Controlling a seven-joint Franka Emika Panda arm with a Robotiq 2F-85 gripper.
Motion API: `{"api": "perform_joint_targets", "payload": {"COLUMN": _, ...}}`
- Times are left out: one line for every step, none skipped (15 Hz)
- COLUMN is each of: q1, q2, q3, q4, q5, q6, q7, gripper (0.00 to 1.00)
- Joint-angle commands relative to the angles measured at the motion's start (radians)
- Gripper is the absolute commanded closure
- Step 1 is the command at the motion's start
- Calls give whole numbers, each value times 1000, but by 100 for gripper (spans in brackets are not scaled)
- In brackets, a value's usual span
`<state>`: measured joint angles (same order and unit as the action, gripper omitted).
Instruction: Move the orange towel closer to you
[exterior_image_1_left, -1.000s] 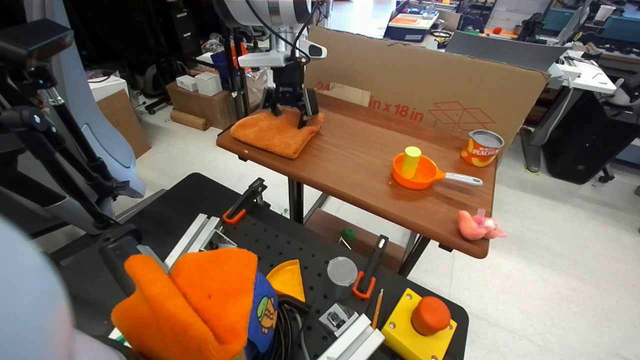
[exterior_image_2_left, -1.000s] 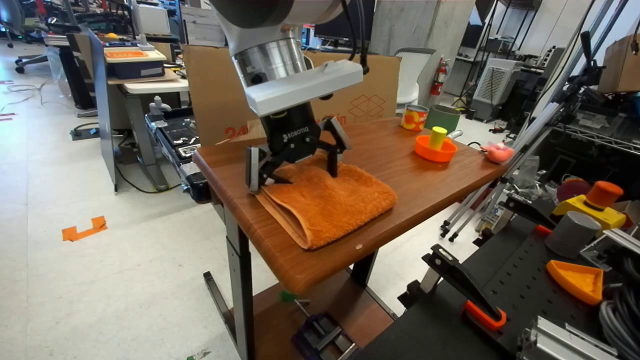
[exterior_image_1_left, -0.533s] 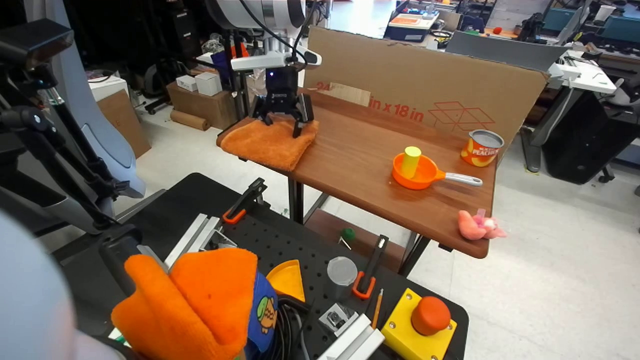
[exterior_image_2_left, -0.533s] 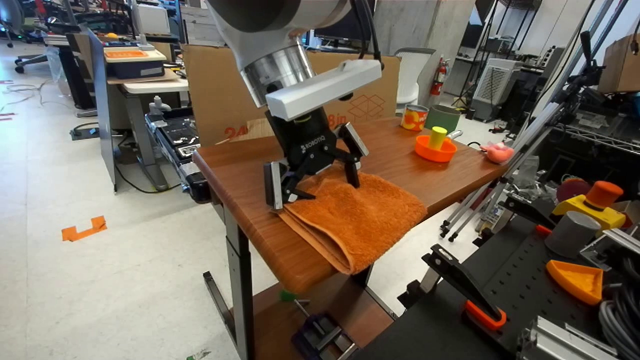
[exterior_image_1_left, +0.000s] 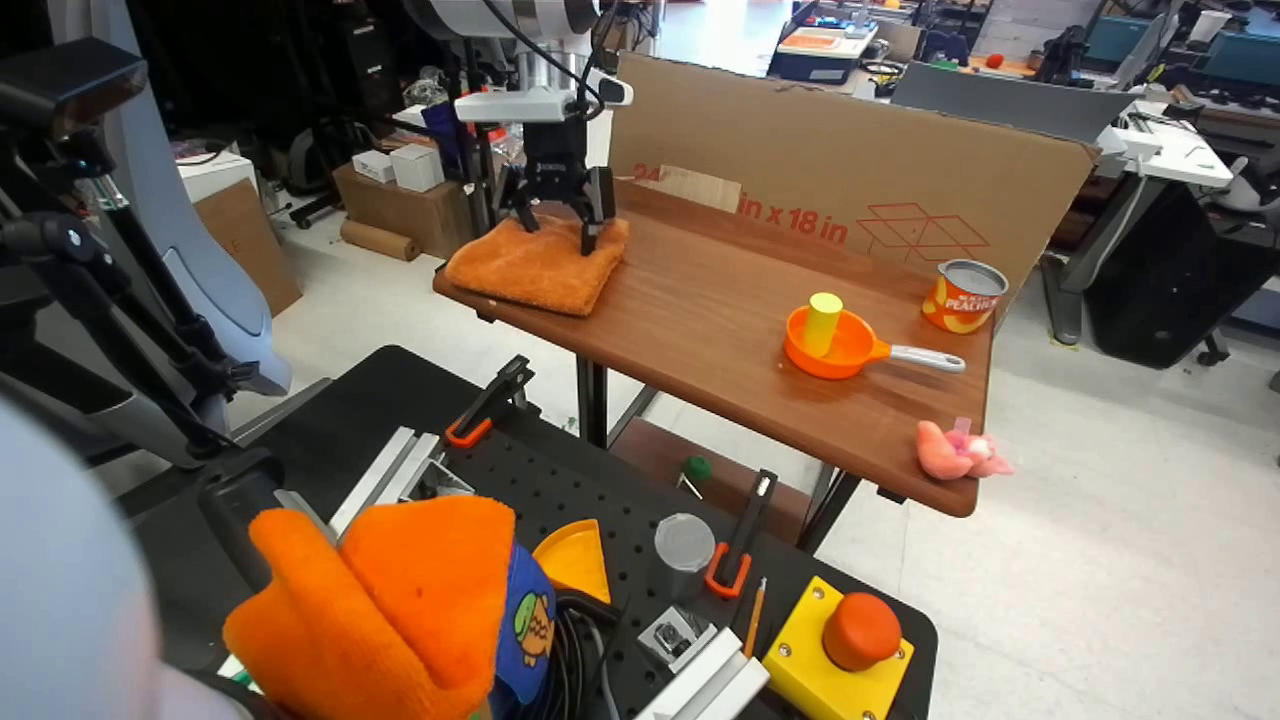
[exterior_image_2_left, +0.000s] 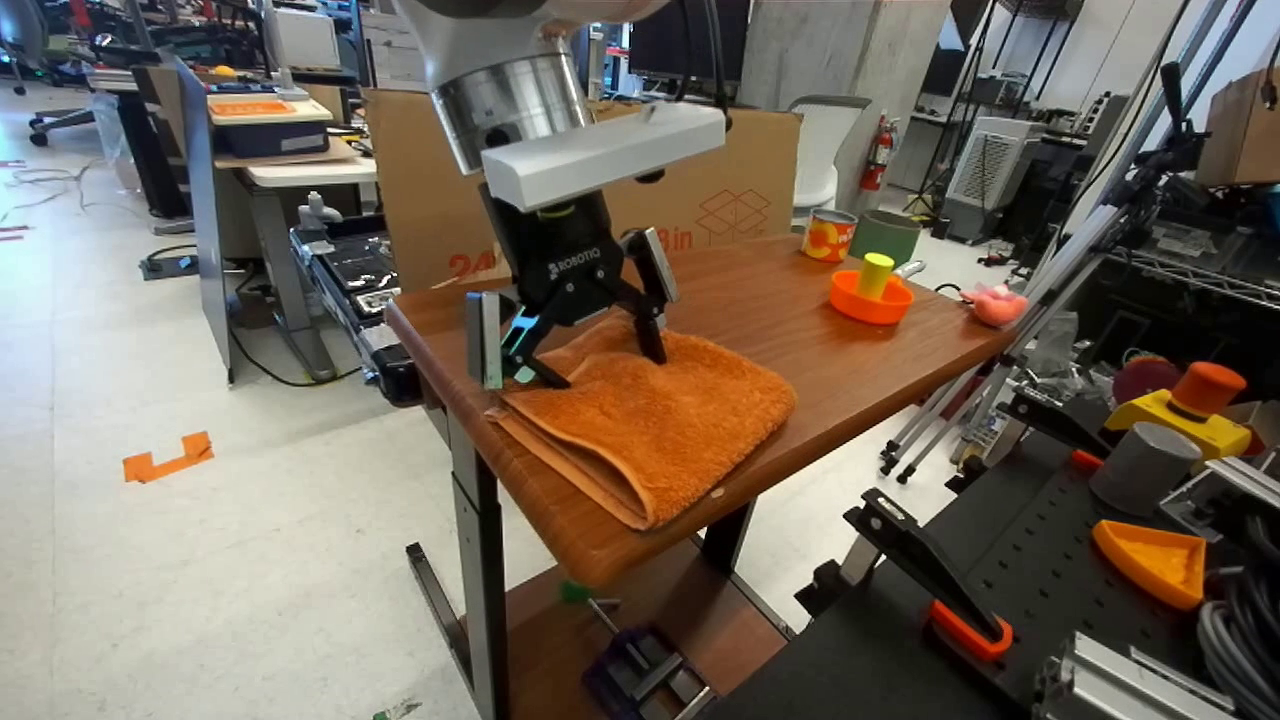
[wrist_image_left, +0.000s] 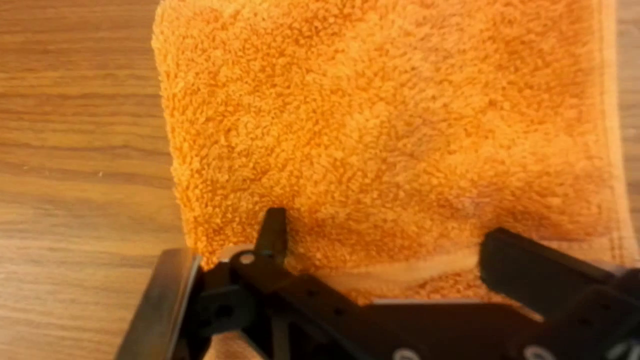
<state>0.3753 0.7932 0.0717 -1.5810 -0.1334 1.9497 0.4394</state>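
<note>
- The folded, roughly square towel (exterior_image_2_left: 690, 430) of dull orange, looped cloth is lying on the brown, wood-topped table (exterior_image_2_left: 820, 340), near a corner and close to the edges there.
- Its stacked layers are showing along a side in an exterior view; in the wrist view a paler hem is running down its right side.
- The black, jointed Robotiq gripper (wrist_image_left: 384, 225) is reaching down over the part of the towel that is facing away from the cameras in both exterior views.
- Its two slim black fingers (wrist_image_left: 272, 232) are standing wide apart, with orange cloth showing between them.
- Their tips are appearing to meet the towel's upper face; I cannot tell how firmly they are pressing.
- The silver-and-white robot arm (exterior_image_2_left: 515, 105) is coming down from above.
- Well apart from the towel, the round orange plastic-looking pan (exterior_image_1_left: 825, 368) with a grey handle is holding a yellow cylinder (exterior_image_1_left: 822, 325).
- A peach-labelled metal can (exterior_image_1_left: 965, 298) is standing near the pan, and a soft pink lump (exterior_image_1_left: 950, 455) is sitting at another corner.
- A brown cardboard panel (exterior_image_1_left: 820, 150) is standing behind the table.
- On the black perforated bench (exterior_image_1_left: 600, 475), a bulky bright orange fabric bundle (exterior_image_1_left: 400, 600) is lying, and a yellow box (exterior_image_1_left: 800, 640) is bearing a round red button (exterior_image_1_left: 862, 630).
</note>
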Motion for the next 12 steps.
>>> {"api": "perform_joint_targets", "payload": {"q1": 0, "q2": -109, "q3": 59, "q4": -81, "q5": 32, "q6": -126, "q7": -108, "gripper": 0}}
{"api": "perform_joint_targets", "payload": {"q1": 5, "q2": -174, "q3": 81, "q4": -134, "q5": 50, "q6": -196, "q7": -111, "gripper": 0}}
{"api": "perform_joint_targets", "payload": {"q1": 2, "q2": -203, "q3": 100, "q4": -147, "q5": 58, "q6": -255, "q7": -139, "gripper": 0}}
{"api": "perform_joint_targets", "payload": {"q1": 8, "q2": -93, "q3": 68, "q4": -51, "q5": 30, "q6": -187, "q7": -92, "gripper": 0}}
{"api": "perform_joint_targets", "payload": {"q1": 14, "q2": -120, "q3": 79, "q4": -66, "q5": 31, "q6": -207, "q7": -90, "gripper": 0}}
{"api": "perform_joint_targets", "payload": {"q1": 18, "q2": -127, "q3": 79, "q4": -67, "q5": 31, "q6": -205, "q7": -87, "gripper": 0}}
{"api": "perform_joint_targets", "payload": {"q1": 17, "q2": -122, "q3": 75, "q4": -65, "q5": 30, "q6": -203, "q7": -87, "gripper": 0}}
{"api": "perform_joint_targets", "payload": {"q1": 15, "q2": -114, "q3": 71, "q4": -65, "q5": 30, "q6": -202, "q7": -87, "gripper": 0}}
{"api": "perform_joint_targets", "payload": {"q1": 13, "q2": -107, "q3": 67, "q4": -66, "q5": 30, "q6": -199, "q7": -87, "gripper": 0}}
{"api": "perform_joint_targets", "payload": {"q1": 12, "q2": -100, "q3": 66, "q4": -65, "q5": 30, "q6": -198, "q7": -87, "gripper": 0}}
{"api": "perform_joint_targets", "payload": {"q1": 12, "q2": -96, "q3": 65, "q4": -64, "q5": 30, "q6": -197, "q7": -87, "gripper": 0}}
{"api": "perform_joint_targets", "payload": {"q1": 12, "q2": -96, "q3": 65, "q4": -63, "q5": 30, "q6": -197, "q7": -87, "gripper": 0}}
